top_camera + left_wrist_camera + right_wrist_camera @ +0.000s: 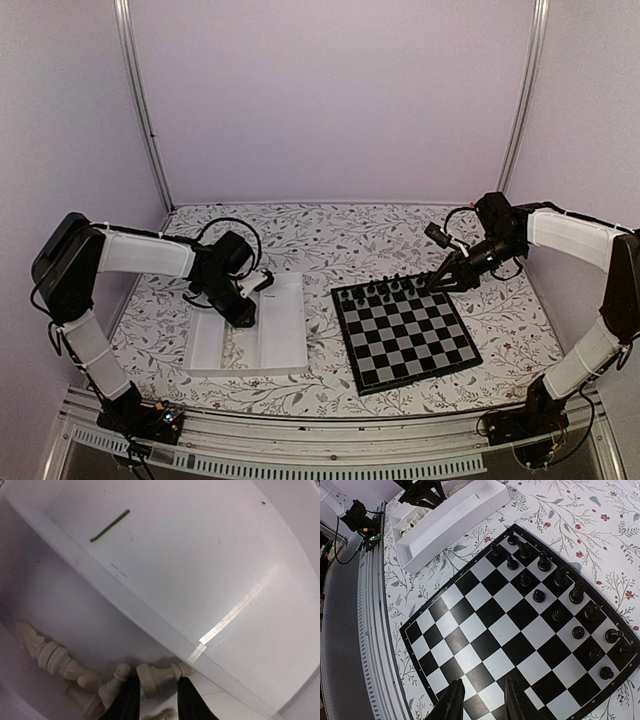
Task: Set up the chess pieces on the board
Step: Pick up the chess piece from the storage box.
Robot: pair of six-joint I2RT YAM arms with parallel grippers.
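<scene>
Two arms at a floral-cloth table (330, 240), with the items as follows. Board (410, 345): a black-and-white check with a black border, flat on the table right of centre and turned slightly askew. Black pieces (385, 290): upright in two rows along the board's far edge, one to a square; the right wrist view shows the same two rows (538, 595) running along the far right side of the board (485, 630). Tray (285, 335): white, rectangular, split by two dividers, just left of the board and apart from it. White pieces (55, 657): a small heap lying on their sides in the tray's middle compartment, against its wall. Left gripper (243, 318): lowered into that compartment; in the wrist view the left gripper (157, 690) has its dark fingers (129, 702) standing apart on either side of one lying piece (160, 676), cream, base to the left. Whether the fingers press it cannot be told. Right gripper (432, 285): held above the board's far right corner, over the black rows; in its wrist view the right gripper (483, 690) has its fingers (454, 700) partly spread, with only board squares showing between them.
</scene>
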